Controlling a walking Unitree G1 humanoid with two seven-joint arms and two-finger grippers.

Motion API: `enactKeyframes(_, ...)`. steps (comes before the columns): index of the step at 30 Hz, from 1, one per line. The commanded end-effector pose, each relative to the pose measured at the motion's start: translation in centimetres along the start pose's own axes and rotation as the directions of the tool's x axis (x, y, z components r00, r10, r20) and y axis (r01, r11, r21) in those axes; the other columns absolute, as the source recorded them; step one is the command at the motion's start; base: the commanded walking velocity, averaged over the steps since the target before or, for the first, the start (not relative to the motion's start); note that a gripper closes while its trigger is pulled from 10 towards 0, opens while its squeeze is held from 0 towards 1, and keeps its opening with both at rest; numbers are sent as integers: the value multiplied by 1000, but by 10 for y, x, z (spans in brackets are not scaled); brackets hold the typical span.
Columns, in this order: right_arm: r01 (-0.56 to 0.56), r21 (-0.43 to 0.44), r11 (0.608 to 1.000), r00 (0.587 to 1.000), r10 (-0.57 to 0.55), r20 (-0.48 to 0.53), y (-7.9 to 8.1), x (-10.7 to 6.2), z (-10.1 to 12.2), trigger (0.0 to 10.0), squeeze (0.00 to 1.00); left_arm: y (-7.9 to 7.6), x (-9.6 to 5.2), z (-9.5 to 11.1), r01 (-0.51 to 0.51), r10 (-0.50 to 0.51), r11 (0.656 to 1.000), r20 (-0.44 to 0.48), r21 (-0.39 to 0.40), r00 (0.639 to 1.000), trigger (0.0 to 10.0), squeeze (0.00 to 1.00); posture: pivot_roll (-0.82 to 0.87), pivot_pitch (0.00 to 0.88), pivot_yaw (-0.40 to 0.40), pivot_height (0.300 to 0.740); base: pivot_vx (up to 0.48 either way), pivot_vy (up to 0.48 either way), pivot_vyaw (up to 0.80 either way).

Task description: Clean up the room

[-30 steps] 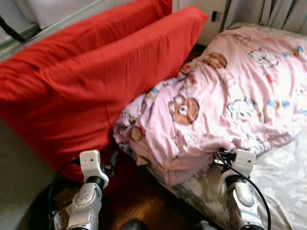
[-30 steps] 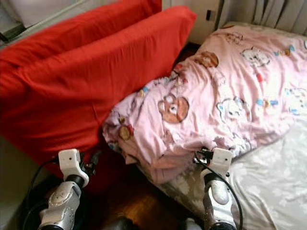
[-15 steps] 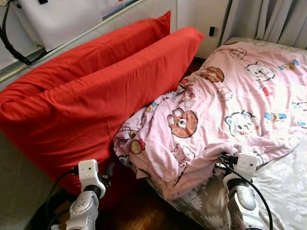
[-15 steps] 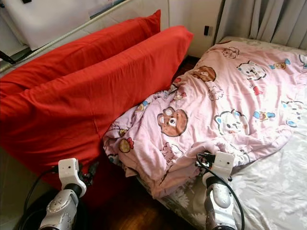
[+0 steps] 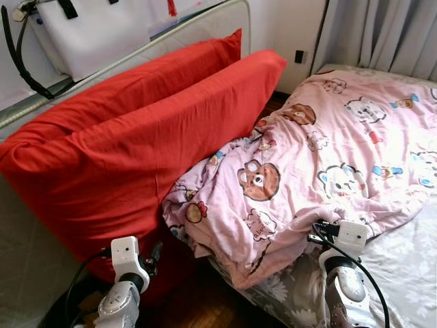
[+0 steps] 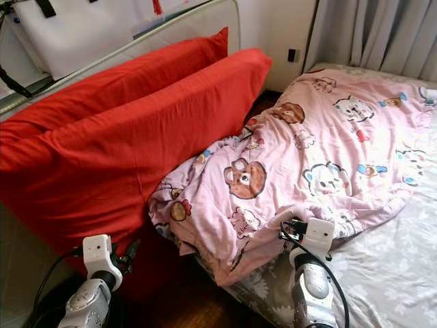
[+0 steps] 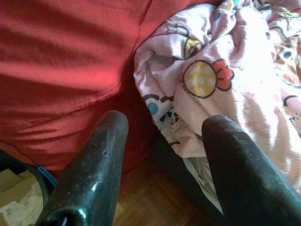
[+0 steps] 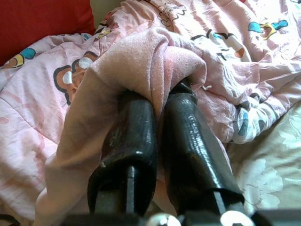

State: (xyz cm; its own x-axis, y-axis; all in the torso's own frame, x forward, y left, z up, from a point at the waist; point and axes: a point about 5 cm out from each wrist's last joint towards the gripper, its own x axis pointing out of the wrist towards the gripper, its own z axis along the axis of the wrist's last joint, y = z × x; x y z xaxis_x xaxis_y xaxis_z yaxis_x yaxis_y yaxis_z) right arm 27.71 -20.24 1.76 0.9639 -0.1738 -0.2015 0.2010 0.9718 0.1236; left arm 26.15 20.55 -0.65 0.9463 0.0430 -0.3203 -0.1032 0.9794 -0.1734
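A pink blanket (image 5: 307,150) printed with bears lies crumpled across the bed, its corner hanging over the near edge. My right gripper (image 8: 160,101) is shut on a fold of that blanket at the bed's near edge (image 5: 317,233). Two large red pillows (image 5: 136,157) lean against the upright mattress on the left, the front one touching the blanket. My left gripper (image 7: 164,127) is open and empty, at about the height of the bed's top, facing the gap between the front pillow (image 7: 61,61) and the blanket's hanging corner (image 7: 202,80).
A grey floral sheet (image 5: 410,266) covers the mattress to the right. Dark wood floor (image 5: 205,307) lies between the pillows and the bed. A white bag (image 5: 89,31) hangs behind the upright mattress. Curtains (image 5: 382,34) and a wall socket (image 5: 299,57) are at the back.
The camera has tilted up, so more of the wall and upright mattress shows and both arms sit lower in the picture. The right gripper stays shut on the blanket's edge.
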Motion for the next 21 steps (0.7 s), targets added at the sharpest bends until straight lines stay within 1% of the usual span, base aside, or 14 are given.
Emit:
enactKeyframes(1, -6, 0, 1000, 1000, 6, -6, 4, -2, -2, 10000, 0, 7, -1, 2, -16, 16, 1000, 7, 0, 1000, 10000, 0, -88, 93, 106, 740, 0, 0, 0)
enactKeyframes(10, 14, -1, 1000, 1000, -14, -12, 2, -3, -4, 10000, 0, 7, 0, 3, -13, 13, 1000, 14, 2, 1000, 10000, 0, -67, 126, 121, 740, 0, 0, 0)
enactKeyframes(21, 35, -10, 999, 999, -35, -13, 2, -3, -4, 10000, 0, 8, 1, 7, -13, 13, 1000, 32, 5, 999, 10000, 0, -58, 137, 120, 740, 0, 0, 0)
